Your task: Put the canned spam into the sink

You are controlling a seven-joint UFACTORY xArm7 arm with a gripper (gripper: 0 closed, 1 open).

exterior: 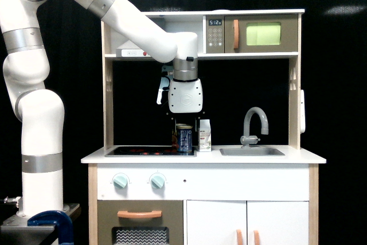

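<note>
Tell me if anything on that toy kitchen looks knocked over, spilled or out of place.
Nothing stands out. The spam and the carton both stand upright, the spam on the right end of the stovetop and the carton between the stovetop and the sink; no spill shows. The gripper hangs right above the spam.

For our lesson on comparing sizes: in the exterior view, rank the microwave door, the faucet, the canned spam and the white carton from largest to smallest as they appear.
1. Microwave door, clearly largest.
2. Faucet.
3. and 4. Canned spam and white carton: they look about equally tall, so I would not rank one above the other.
</note>
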